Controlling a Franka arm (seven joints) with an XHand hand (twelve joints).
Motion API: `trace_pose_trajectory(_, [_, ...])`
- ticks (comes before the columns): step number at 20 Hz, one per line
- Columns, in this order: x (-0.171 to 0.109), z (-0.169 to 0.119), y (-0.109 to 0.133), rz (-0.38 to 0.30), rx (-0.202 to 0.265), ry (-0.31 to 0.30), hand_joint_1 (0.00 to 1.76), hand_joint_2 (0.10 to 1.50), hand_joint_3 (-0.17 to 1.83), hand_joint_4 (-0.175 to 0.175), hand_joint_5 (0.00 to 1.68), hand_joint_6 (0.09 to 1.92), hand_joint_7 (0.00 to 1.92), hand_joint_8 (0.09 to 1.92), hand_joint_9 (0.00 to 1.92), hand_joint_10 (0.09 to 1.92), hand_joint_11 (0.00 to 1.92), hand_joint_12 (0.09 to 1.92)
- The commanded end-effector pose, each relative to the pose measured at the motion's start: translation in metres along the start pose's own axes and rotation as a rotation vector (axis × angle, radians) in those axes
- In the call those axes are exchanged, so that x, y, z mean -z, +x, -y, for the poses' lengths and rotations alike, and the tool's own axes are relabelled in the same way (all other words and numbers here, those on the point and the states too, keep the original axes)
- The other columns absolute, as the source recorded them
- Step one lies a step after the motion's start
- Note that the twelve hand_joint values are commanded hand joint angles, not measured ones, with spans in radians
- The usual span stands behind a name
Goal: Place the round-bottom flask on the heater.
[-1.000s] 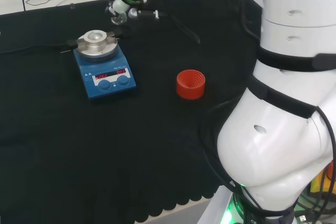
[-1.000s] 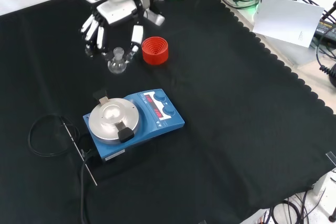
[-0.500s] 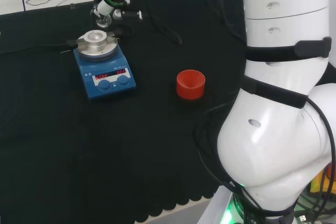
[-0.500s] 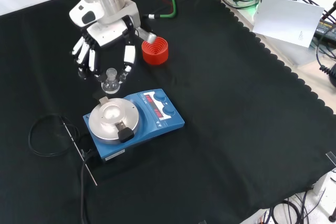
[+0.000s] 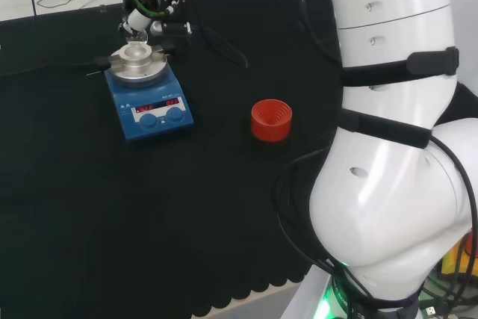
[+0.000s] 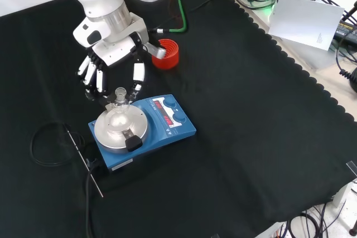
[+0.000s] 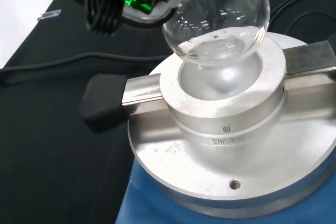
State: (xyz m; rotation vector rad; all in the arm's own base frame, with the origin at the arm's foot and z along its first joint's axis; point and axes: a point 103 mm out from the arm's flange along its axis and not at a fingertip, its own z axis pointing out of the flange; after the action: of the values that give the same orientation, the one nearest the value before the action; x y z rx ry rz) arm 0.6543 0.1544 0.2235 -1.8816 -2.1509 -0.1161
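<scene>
The round-bottom flask (image 7: 218, 17) is clear glass, and its bulb hangs just above the bowl of the heater's silver block (image 7: 226, 103), perhaps touching it. In the front view the flask (image 6: 119, 97) stands upright over the round metal top (image 6: 120, 129) of the blue heater (image 6: 170, 121). The hand (image 6: 114, 51) reaches down from above with its fingers (image 6: 137, 73) curled round the flask's neck. In the head view the hand (image 5: 146, 5) holds the flask (image 5: 135, 35) over the heater (image 5: 149, 102) at the far left.
A red ribbed ring stand (image 6: 165, 53) sits behind the heater in the front view and in the middle of the cloth in the head view (image 5: 271, 119). A black cable loop (image 6: 47, 143) and a thin probe (image 6: 83, 163) lie left of the heater.
The hand has carried the flask from beside the red ring stand to above the heater's block and lowered it towards the bowl. The arm's links swung along with it.
</scene>
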Motion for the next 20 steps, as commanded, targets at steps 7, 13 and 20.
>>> trace_pose_trajectory(7, [-0.012, -0.006, 0.001, 0.016, -0.003, 0.02, 1.1, 0.68, 0.69, 0.175, 1.18, 0.85, 0.62, 0.65, 0.81, 0.52, 0.45, 1.3])
trace_pose_trajectory(13, [-0.014, -0.008, -0.002, 0.0, -0.008, 0.028, 1.1, 0.68, 0.69, 0.175, 1.18, 0.85, 0.62, 0.65, 0.81, 0.52, 0.45, 1.3])
trace_pose_trajectory(20, [-0.024, -0.016, -0.017, -0.017, -0.013, 0.034, 1.1, 0.68, 0.69, 0.175, 1.18, 0.86, 0.62, 0.65, 0.81, 0.52, 0.46, 1.3])
